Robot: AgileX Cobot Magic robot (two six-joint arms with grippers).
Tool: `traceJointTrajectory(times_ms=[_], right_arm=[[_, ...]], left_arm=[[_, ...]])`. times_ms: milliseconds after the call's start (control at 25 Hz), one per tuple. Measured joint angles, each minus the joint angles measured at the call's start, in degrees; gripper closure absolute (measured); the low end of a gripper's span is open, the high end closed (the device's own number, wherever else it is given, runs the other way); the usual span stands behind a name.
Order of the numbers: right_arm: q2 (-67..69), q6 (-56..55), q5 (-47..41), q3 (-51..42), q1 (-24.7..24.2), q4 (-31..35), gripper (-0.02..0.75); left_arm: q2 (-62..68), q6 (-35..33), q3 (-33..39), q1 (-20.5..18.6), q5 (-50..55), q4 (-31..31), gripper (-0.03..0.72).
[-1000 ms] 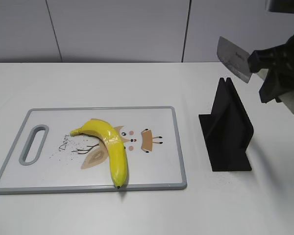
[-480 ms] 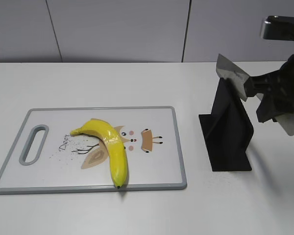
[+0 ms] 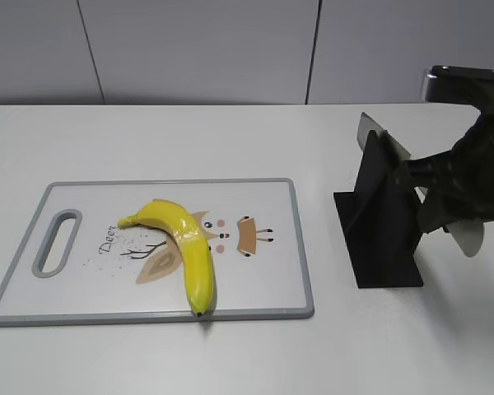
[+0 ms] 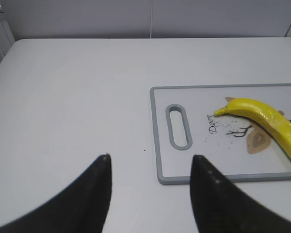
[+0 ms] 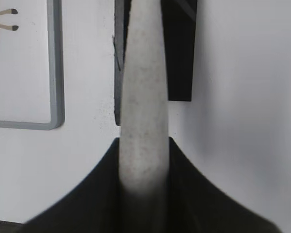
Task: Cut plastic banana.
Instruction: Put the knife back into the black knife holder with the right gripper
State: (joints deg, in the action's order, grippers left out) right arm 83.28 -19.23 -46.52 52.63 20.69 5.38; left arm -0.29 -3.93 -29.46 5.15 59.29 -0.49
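Note:
The yellow plastic banana [image 3: 189, 247] lies whole on the white cutting board [image 3: 90, 280], curving from the middle to the near edge. It also shows in the left wrist view [image 4: 266, 119]. My right gripper [image 3: 445, 197] is shut on a knife's pale handle [image 5: 143, 73]. It holds the silver blade [image 3: 377, 136] at the top of the black knife stand [image 3: 383, 222], which partly hides the blade. My left gripper [image 4: 150, 158] is open and empty. It hovers over the table left of the board's handle end [image 4: 178, 126].
The black stand rests on the white table right of the board, and it shows under the knife in the right wrist view [image 5: 182, 48]. The board's grey rim [image 5: 56, 73] lies left of the stand. A grey wall runs behind the table.
My right gripper has come down and slightly left with the knife. The blade was held above the stand and has sunk to the stand's top. The banana has not moved.

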Motion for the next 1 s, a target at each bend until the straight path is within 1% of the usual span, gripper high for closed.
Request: traceJointTrajectory(times_ms=[200, 240, 280, 400, 480, 520, 600, 680, 880, 1000], right_arm=[[1.11, 1.34, -1.01, 0.00, 0.00, 1.66, 0.545], [1.23, 1.87, -1.37, 0.00, 0.00, 2.41, 0.521], [1.22, 2.42, -1.84, -0.05, 0.00, 2.98, 0.480], [1.22, 3.00, -1.97, -0.07, 0.00, 4.00, 0.260], [1.22, 3.76, -2.49, -0.07, 0.00, 4.13, 0.155], [1.07, 4.51, -3.13, -0.07, 0.00, 4.27, 0.125], [-0.14, 6.22, -4.61, -0.12, 0.00, 4.33, 0.102], [-3.05, 7.83, -6.07, -0.12, 0.00, 4.40, 0.097], [-14.64, 11.17, -8.82, -0.26, 0.00, 4.35, 0.100], [-22.74, 15.02, -9.21, -2.76, 0.00, 4.35, 0.110]], left_arm=[[0.00, 0.00, 0.07, 0.00, 0.27, 0.00, 0.187], [0.00, 0.00, 0.07, 0.00, 0.27, 0.00, 0.189], [0.00, 0.00, 0.11, 0.00, 0.41, 0.02, 0.192], [0.00, 0.00, 0.64, 0.00, 1.04, 0.02, 0.195], [0.00, 0.00, 1.30, 0.00, 1.82, 0.02, 0.196], [0.00, 0.00, 1.43, 0.00, 2.02, 0.02, 0.196], [0.00, 0.00, 1.43, 0.00, 2.10, 0.02, 0.196], [0.00, 0.00, 1.43, 0.00, 2.17, 0.02, 0.196], [0.00, 0.00, 1.43, 0.00, 2.22, 0.02, 0.196], [0.00, 0.00, 1.43, 0.00, 2.22, 0.02, 0.196]])
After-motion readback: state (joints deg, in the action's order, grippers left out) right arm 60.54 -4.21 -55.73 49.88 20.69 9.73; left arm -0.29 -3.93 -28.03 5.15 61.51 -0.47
